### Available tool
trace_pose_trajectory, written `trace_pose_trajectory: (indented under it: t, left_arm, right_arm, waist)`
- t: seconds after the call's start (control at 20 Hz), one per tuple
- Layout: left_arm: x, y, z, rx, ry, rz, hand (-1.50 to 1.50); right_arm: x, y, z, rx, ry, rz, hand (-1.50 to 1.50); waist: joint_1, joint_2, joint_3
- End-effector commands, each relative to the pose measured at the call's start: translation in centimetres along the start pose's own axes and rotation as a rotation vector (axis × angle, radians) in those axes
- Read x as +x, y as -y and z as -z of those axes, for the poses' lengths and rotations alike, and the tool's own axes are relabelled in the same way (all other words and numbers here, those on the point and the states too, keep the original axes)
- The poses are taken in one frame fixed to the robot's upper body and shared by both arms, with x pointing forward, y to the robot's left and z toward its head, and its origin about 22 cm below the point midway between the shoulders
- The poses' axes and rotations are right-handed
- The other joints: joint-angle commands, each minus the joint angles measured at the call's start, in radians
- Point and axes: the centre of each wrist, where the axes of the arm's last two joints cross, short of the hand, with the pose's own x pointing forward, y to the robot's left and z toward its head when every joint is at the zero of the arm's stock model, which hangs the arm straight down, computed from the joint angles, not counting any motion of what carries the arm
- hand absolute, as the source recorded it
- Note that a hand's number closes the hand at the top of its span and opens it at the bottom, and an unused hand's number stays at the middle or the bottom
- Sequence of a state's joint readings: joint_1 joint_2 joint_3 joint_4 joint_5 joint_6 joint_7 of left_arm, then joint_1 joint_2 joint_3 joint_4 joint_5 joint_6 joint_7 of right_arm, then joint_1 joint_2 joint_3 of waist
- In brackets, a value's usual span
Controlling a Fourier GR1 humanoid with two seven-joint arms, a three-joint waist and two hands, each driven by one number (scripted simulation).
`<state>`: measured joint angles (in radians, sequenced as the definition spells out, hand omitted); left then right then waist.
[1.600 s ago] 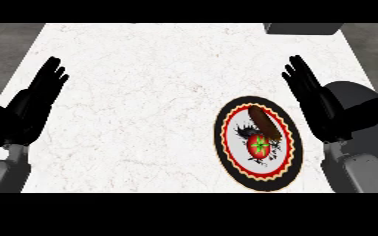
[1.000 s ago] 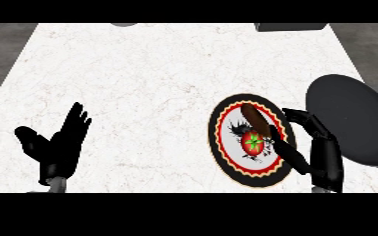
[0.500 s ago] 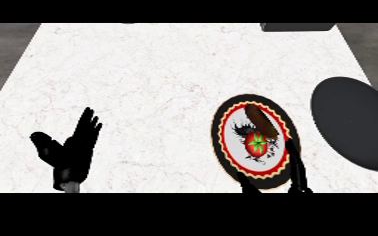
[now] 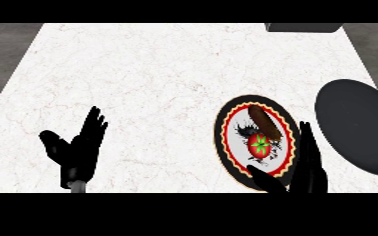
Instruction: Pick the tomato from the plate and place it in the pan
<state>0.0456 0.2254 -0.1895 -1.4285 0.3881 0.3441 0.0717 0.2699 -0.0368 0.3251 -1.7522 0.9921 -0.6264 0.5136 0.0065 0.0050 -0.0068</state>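
A red tomato (image 4: 259, 145) with a green stem lies in the middle of a patterned plate (image 4: 230, 150) with a black and red rim, next to a brown oblong food (image 4: 266, 121). The dark pan (image 4: 353, 122) sits at the right edge, just right of the plate. My right hand (image 4: 307, 167) rises from the lower edge over the plate's near right rim, fingers straight and thumb spread, a little short of the tomato. My left hand (image 4: 78, 152) rests open at the lower left, fingers up.
The white marble counter (image 4: 148, 80) stretches wide to the left and back. A dark grey box (image 4: 303, 27) stands at the far right edge. Grey floor shows past the counter's left and right sides.
My right hand has come up from the lower edge beside the plate, fingers now extended along its right rim. The left hand has barely shifted. The tomato stays on the plate.
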Motion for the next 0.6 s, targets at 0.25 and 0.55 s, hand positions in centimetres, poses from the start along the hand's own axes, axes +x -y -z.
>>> trace_pose_trajectory:
  t: [0.25,0.55]
  left_arm:
    - [0.9,1.0,0.7,-0.021,0.007,0.006,0.00]
    - [-1.5,0.0,-0.6,0.003,0.000,-0.001,0.00]
  right_arm:
    - [5.1,0.4,4.5,0.282,-0.220,-0.450,-1.50]
    - [9.1,0.1,8.6,0.360,-0.231,-0.496,-1.50]
  waist:
    - [0.018,0.001,0.002]
    - [0.002,-0.004,0.006]
